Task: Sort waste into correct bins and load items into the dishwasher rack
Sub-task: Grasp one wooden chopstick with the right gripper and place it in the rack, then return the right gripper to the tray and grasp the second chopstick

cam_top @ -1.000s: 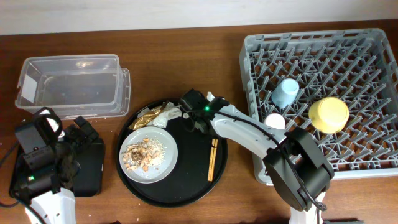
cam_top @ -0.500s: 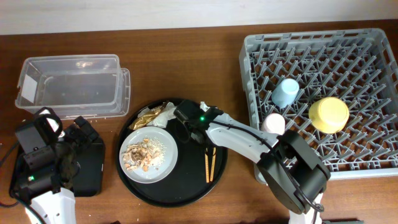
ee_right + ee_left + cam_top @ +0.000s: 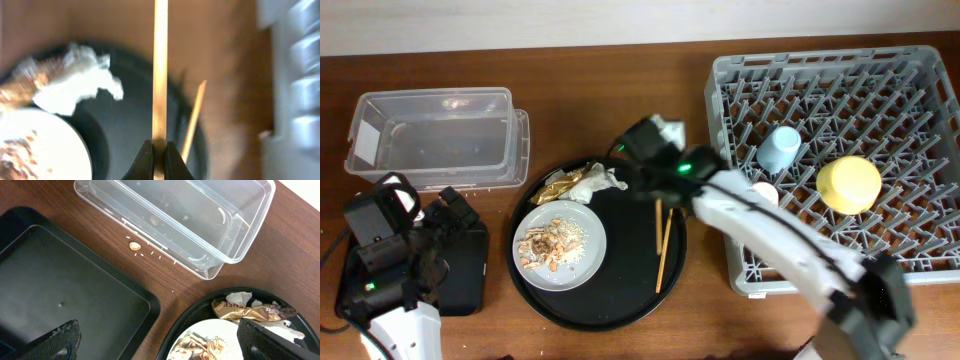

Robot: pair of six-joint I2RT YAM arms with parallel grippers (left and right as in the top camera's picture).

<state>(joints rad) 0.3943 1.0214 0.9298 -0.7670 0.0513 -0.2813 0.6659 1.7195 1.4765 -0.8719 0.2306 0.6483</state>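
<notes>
My right gripper (image 3: pixel 655 190) (image 3: pixel 159 150) is shut on one wooden chopstick (image 3: pixel 160 75) (image 3: pixel 658 218) above the round black tray. The other chopstick (image 3: pixel 664 258) (image 3: pixel 194 117) lies on that tray. The pale grey plate (image 3: pixel 588 232) (image 3: pixel 210 330) holds beige food scraps (image 3: pixel 545 245). White and gold wrappers (image 3: pixel 582 183) (image 3: pixel 250 311) (image 3: pixel 75 82) lie behind it. My left gripper (image 3: pixel 448 208) (image 3: pixel 167 347) is open and empty, over the edge of the shallow black tray (image 3: pixel 465 265) (image 3: pixel 60 280). The blue cup (image 3: pixel 778 150), yellow bowl (image 3: pixel 848 185) and pink cup (image 3: pixel 760 193) sit in the grey rack (image 3: pixel 730 80).
The clear tub (image 3: pixel 430 140) (image 3: pixel 190 210) stands at the far left, with a crumb on the table beside it (image 3: pixel 134 245). The round black tray (image 3: pixel 620 300) sits between the black tray and the rack. My right arm crosses the rack's near left corner.
My right gripper has taken hold of one chopstick and lifted it almost straight up. The chopsticks now lie apart. The left arm has not moved.
</notes>
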